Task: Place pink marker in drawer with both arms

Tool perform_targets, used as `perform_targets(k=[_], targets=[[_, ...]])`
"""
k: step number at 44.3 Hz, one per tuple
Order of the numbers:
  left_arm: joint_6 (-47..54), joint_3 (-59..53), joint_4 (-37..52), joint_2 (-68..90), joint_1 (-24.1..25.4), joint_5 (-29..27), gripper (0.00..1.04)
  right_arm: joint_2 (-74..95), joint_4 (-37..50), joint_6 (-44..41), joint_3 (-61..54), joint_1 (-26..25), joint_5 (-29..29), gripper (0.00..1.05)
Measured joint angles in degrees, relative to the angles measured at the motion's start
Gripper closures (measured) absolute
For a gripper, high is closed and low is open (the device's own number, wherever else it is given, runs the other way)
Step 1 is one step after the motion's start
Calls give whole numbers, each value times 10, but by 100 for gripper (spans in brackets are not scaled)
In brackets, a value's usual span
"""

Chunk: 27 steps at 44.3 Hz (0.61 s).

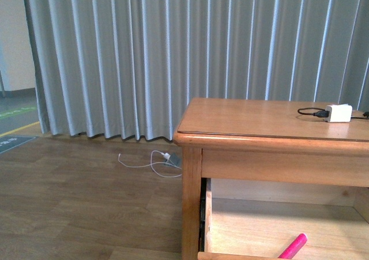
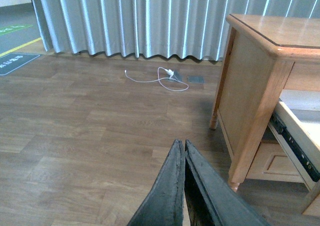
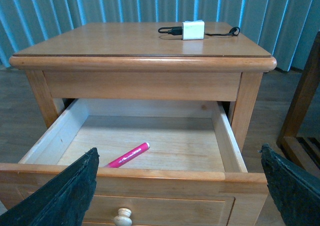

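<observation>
The right gripper (image 3: 178,152), a flat black two-fingered claw, has its fingers (image 3: 65,193) spread wide apart and holds nothing. Directly ahead of it stands the upper drawer (image 3: 200,176) of a honey-coloured wooden cabinet (image 3: 145,63). The drawer is pulled open and shows pale bare wood inside. Its front rim runs across the gap between the two fingers, and its round pale wooden knob (image 3: 122,217) sits close beneath the gripper.

A short, thick hot-pink marker (image 3: 127,155) lies flat and slanted on the drawer's floor, just beyond the front rim. It is between the spread fingers, nearer one than the other, and touches neither.

Farther ahead of this gripper, on the cabinet top, rests a white charger block (image 3: 193,29) with a black cable (image 3: 167,30) plugged into it.

The left gripper (image 2: 183,145) has its black fingers pressed together with nothing between them. It hangs above a brown wood-plank floor (image 2: 75,136), well apart from the marker. The cabinet stands ahead of it, off to the robot's right, with the open drawer jutting out. Far ahead of it, a thin white cable (image 2: 160,78) lies looped on the floor near the foot of a grey pleated curtain (image 2: 125,20).
</observation>
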Motion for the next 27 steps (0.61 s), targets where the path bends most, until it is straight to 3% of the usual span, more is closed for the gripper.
perform_targets(k=[21,27], targets=[[0,0,-80,-80,0,0,101,0,0,0,0,0,0,9],[0,0,-177,-172,0,0,101,0,0,0,0,0,0,9]])
